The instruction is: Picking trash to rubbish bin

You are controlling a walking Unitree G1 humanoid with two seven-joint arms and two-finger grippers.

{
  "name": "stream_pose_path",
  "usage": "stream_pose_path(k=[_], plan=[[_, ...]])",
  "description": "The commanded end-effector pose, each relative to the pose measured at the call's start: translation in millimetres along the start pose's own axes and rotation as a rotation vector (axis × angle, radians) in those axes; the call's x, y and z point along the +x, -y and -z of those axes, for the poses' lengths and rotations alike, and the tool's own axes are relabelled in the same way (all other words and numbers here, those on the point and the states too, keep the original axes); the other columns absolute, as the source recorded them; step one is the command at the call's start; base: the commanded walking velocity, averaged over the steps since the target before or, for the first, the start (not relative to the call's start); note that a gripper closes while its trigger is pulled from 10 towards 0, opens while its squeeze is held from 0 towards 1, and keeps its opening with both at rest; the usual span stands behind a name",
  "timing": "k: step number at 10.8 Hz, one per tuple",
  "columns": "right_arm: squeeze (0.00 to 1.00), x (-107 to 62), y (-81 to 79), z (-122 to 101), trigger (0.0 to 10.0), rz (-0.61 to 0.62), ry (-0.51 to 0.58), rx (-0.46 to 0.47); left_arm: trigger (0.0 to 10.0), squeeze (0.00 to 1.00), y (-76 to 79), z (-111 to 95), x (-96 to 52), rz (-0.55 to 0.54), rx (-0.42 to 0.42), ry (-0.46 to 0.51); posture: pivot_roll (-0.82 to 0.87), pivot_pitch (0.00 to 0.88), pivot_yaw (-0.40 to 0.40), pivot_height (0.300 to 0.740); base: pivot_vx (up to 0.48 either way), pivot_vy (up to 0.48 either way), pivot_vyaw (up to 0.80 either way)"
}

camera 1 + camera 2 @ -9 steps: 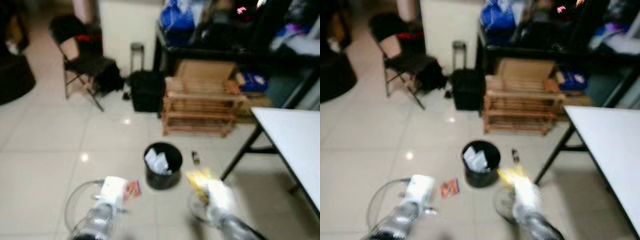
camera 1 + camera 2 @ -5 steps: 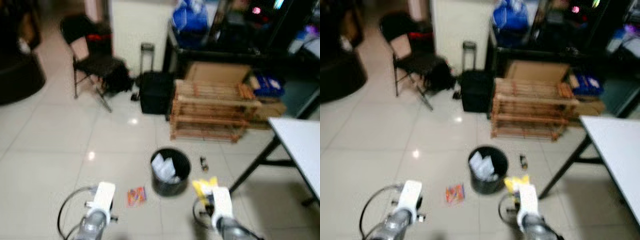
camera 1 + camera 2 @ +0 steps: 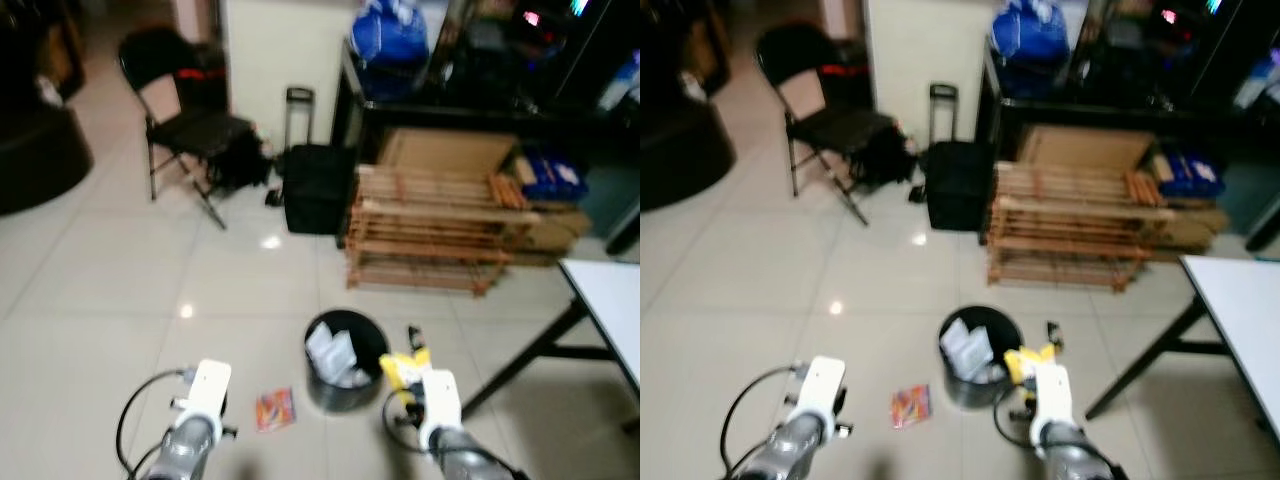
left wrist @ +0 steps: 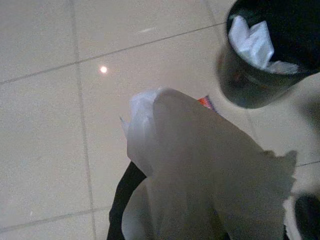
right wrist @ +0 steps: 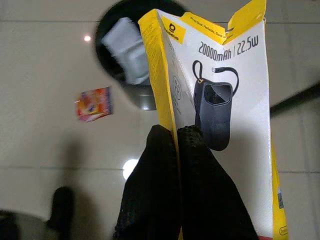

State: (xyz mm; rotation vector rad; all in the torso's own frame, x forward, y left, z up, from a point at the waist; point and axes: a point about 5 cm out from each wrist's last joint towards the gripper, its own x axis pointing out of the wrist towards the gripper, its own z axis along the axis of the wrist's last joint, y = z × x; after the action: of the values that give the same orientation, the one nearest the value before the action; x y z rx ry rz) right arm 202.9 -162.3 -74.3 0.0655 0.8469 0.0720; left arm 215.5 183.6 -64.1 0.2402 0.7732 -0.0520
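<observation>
A black round rubbish bin point(image 3: 345, 372) stands on the tiled floor with white paper inside. My right gripper point(image 5: 176, 134) is shut on a yellow and white power-bank box point(image 5: 220, 100), held just right of the bin's rim point(image 3: 404, 367). My left gripper point(image 4: 210, 215) is shut on a crumpled white paper point(image 4: 190, 160), left of and short of the bin. A red and orange wrapper point(image 3: 274, 409) lies on the floor between the left arm and the bin. A small dark item point(image 3: 412, 332) lies by the bin's far right side.
A wooden rack point(image 3: 440, 225) and a black suitcase point(image 3: 318, 188) stand beyond the bin. A black folding chair point(image 3: 185, 125) is at the back left. A white table point(image 3: 612, 300) with a dark slanted leg point(image 3: 520, 355) is at the right.
The whole view has shifted, so the camera moved. The bin now sits lower in the picture and closer to the yellow box. Both grippers keep their hold.
</observation>
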Motion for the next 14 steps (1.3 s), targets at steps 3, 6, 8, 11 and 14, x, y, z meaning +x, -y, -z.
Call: stream_pose_path(k=[3,6,8,11,14], plan=[[0.00,-1.4,10.0,-1.4,10.0,0.025,0.004,0.002,10.0,0.00,11.0,-7.4,1.7,0.033,0.001,0.021,0.04,0.017,-0.079,0.740,0.391,0.000,0.00],[0.00,-0.2,7.0,-5.6,10.0,0.011,0.021,-0.027,10.0,0.00,10.5,-8.1,2.0,0.032,0.001,0.022,0.05,0.013,-0.078,0.740,0.390,0.000,0.41],[0.00,0.0,7.5,-6.2,10.0,0.022,0.023,0.002,10.0,0.00,10.5,-9.0,2.1,0.034,0.005,0.026,0.05,0.006,-0.076,0.740,0.390,0.000,0.40],[0.00,0.2,8.3,-7.5,10.0,0.021,0.023,-0.008,10.0,0.00,11.1,-10.3,2.5,0.037,0.008,0.028,0.05,0.000,-0.077,0.740,0.389,0.000,0.00],[0.00,0.6,6.8,-8.4,10.0,0.016,0.024,-0.011,10.0,0.00,11.2,-11.3,2.7,0.039,0.014,0.032,0.05,0.000,-0.074,0.740,0.389,0.000,0.00]])
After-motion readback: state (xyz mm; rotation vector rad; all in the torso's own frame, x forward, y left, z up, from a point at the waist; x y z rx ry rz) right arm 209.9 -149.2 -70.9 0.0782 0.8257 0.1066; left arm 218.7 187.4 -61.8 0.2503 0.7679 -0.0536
